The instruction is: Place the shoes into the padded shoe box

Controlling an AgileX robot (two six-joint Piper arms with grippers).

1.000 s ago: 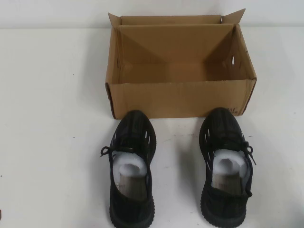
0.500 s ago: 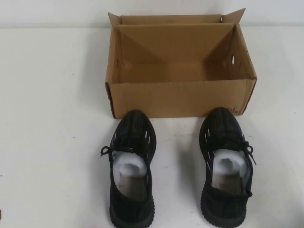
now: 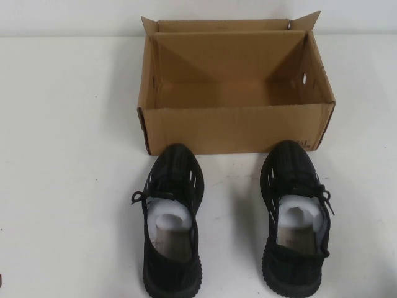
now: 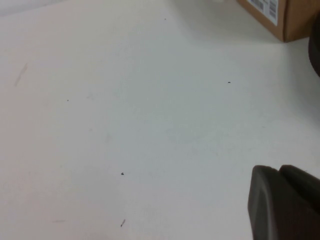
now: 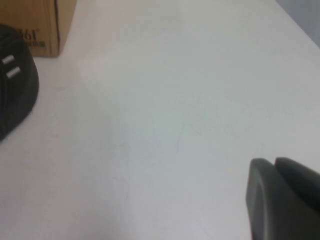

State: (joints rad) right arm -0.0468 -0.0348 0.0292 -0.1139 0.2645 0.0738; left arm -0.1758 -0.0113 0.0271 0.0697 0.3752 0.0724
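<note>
**Ana:** White tabletop [image 3: 68, 124] everywhere, plain pale wall behind it. What sits on it?

**Ben:** From the high camera, the padded shoe box [image 3: 236, 127] stands at the far middle, flaps up, open on top and with nothing in it that I can see. The shoes lie just in front of it, toes pointing at its front wall: the left shoe [image 3: 172, 217] near the box's left corner, the right shoe [image 3: 294, 217] near its right corner, well apart from each other. Both have white paper stuffing inside.

**Ana:** So which step is this?

**Ben:** The very start, I'd judge. Neither shoe is lifted or in the box, and no arm shows in the high view.

**Ana:** And the grippers?

**Ben:** The left gripper [image 4: 285, 202] shows only as a dark corner piece in its own wrist camera, over bare table out to the left of the box, whose corner sits at the picture's edge. The right gripper [image 5: 282, 197] is the same: a dark piece over bare table on the right side, with the right shoe's toe and a box corner at the edge. Neither touches or holds anything. The fingers are closed on both.

**Ana:** What does the next move call for?

**Ben:** Probably each arm reaching inward to its nearer shoe, gripping it around the collar or heel, then lifting it clear of the front wall.
</note>
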